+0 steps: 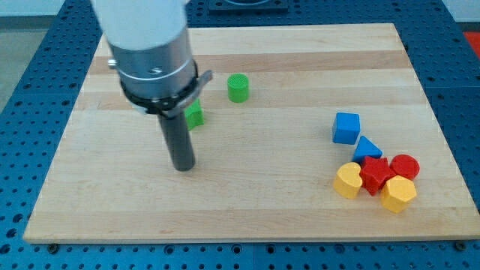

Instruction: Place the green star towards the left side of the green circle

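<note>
Star (195,115) sits up and a bit right of my tip (182,166), half hidden behind the rod. Circle (238,88) is just up-right of it. No claw here, the bare tip holds nothing.

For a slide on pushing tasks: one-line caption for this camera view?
My tip rests below the partly hidden green star, which lies left of the green circle.

The arm's wide body covers most of the green star (195,115), leaving only its right edge showing, so its shape cannot be made out. The top edge of the view cuts off the arm's upper part.
</note>
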Robot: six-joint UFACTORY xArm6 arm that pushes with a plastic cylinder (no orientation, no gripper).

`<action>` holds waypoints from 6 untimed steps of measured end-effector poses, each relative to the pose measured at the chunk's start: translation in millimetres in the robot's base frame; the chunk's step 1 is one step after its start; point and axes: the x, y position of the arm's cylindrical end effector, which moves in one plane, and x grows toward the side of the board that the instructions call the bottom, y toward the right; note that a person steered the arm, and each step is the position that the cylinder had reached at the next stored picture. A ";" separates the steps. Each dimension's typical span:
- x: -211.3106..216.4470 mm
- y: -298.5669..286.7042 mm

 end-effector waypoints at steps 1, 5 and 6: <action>-54.4 -6.0; -84.3 18.7; -88.6 20.7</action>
